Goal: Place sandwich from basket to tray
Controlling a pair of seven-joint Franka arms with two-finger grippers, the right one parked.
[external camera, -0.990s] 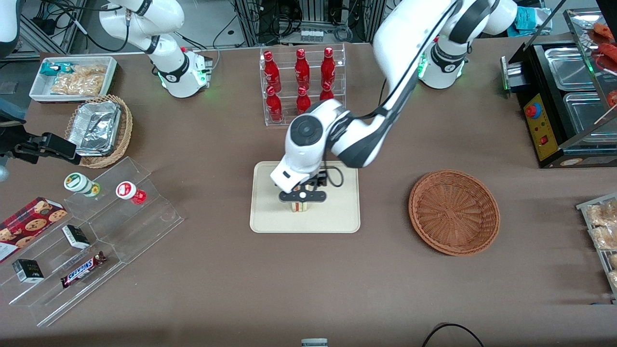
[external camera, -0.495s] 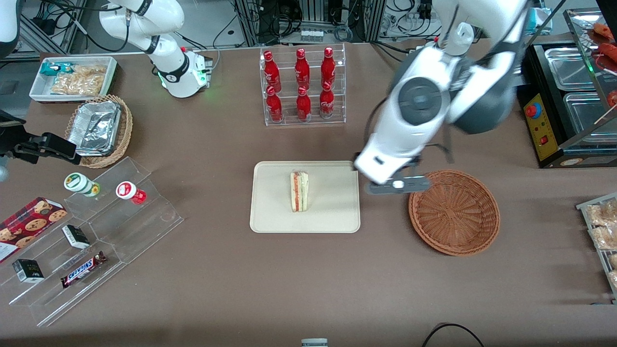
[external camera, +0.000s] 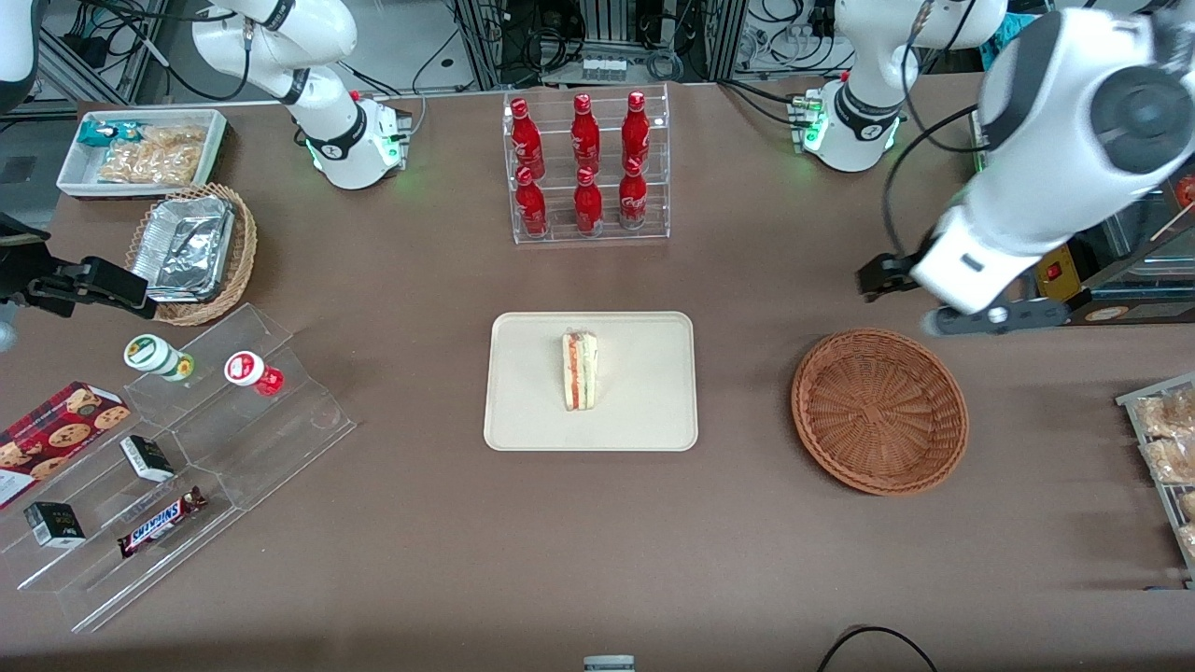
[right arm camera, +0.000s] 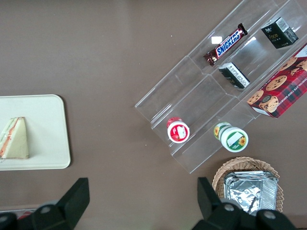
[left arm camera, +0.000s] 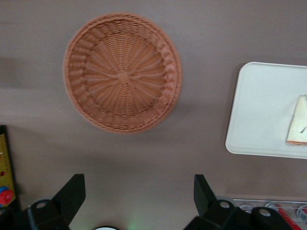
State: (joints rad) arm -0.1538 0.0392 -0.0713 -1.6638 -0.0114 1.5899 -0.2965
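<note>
The sandwich [external camera: 580,371], a pale bread wedge with red and green filling along its edge, lies in the middle of the cream tray [external camera: 644,401]. Nothing lies in the reddish-brown wicker basket [external camera: 878,411], which sits beside the tray toward the working arm's end. My gripper [external camera: 994,319] hovers high over the table, just farther from the front camera than the basket. In the left wrist view the gripper [left arm camera: 138,182] is open with only bare table between its fingers. That view also takes in the basket [left arm camera: 122,72], the tray [left arm camera: 264,110] and a corner of the sandwich [left arm camera: 298,122].
A clear rack of red bottles [external camera: 586,168] stands farther back than the tray. A black appliance with a red button [external camera: 1050,247] and a rack of bagged snacks [external camera: 1167,448] sit at the working arm's end. Acrylic display steps [external camera: 187,448] lie toward the parked arm's end.
A second ago the gripper was above the sandwich at the tray. It has since risen and swung past the basket toward the working arm's end.
</note>
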